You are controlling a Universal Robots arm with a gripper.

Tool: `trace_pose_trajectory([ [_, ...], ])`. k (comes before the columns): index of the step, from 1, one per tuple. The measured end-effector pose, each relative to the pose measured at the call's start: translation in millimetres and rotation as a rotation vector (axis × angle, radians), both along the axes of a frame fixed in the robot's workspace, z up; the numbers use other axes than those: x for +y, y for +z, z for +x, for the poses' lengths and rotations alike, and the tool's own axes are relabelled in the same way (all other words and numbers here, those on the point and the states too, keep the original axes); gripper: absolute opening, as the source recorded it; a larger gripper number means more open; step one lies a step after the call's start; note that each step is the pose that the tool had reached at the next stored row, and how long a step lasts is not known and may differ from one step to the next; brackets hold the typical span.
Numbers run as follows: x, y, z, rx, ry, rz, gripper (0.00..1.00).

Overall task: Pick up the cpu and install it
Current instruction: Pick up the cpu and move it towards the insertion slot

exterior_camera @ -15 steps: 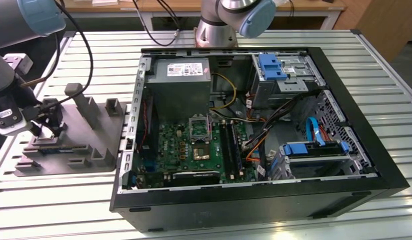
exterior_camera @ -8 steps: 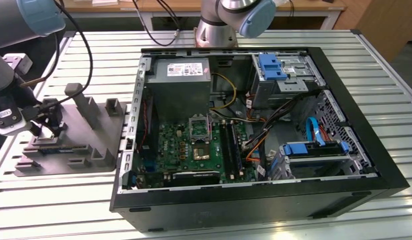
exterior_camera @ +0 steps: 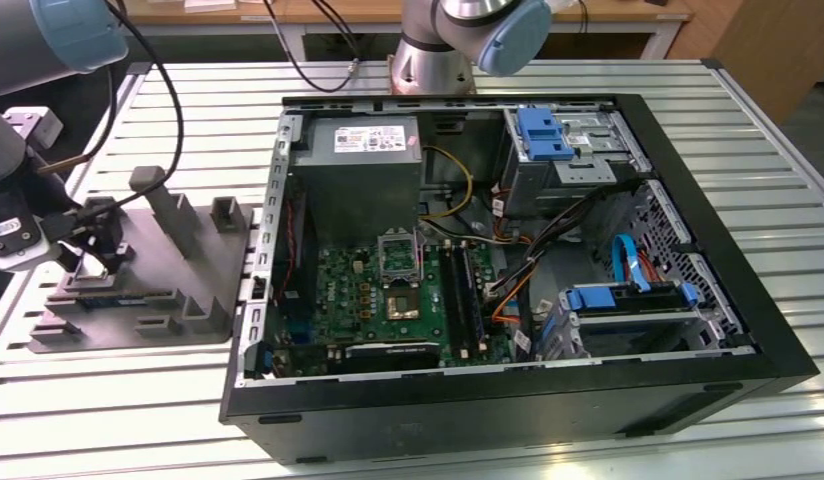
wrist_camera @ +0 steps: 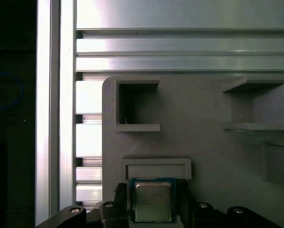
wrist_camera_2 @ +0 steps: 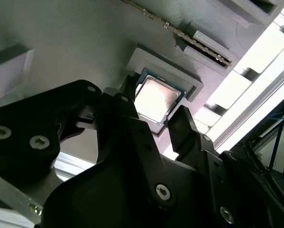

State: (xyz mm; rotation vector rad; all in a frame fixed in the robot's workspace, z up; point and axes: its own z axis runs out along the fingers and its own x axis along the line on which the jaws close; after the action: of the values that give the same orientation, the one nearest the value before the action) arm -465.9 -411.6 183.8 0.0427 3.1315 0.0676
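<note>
Exterior view: the gripper (exterior_camera: pixel 99 262) is reaching down onto the grey tray (exterior_camera: pixel 185 290) at the exterior view's left, on the slatted metal table (exterior_camera: pixel 119 420). To the exterior view's right, well apart from the tray, the open computer case (exterior_camera: pixel 772 330) is lying on its side. It is showing the green motherboard (exterior_camera: pixel 365 310) with the black socket (exterior_camera: pixel 404 300) near its middle.

In both wrist views the cpu (wrist_camera_2: pixel 156 99) (wrist_camera: pixel 152 202) is sitting flat in a raised square pocket of the tray (wrist_camera_2: pixel 84 47) (wrist_camera: pixel 203 118). It is a small square chip with a pale silver metal top that is catching the light, and a thin blue-green board edge is showing around it.

The gripper (wrist_camera_2: pixel 153 107) (wrist_camera: pixel 152 187) is standing spread around the chip. Its black fingers (wrist_camera_2: pixel 180 126) (wrist_camera: pixel 120 192) are flanking opposite sides, just beside the edges and not clamping.
</note>
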Motion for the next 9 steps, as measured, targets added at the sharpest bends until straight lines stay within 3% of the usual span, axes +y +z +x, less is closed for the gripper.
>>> trace_pose_trajectory([
  [6, 0.0, 0.0, -0.3, 0.0001, 0.000, -0.0001, 0.53],
  [7, 0.0, 0.0, -0.3, 0.0001, 0.000, -0.0001, 0.47],
  [9, 0.0, 0.0, -0.4, 0.0000, 0.000, 0.0000, 0.47],
])
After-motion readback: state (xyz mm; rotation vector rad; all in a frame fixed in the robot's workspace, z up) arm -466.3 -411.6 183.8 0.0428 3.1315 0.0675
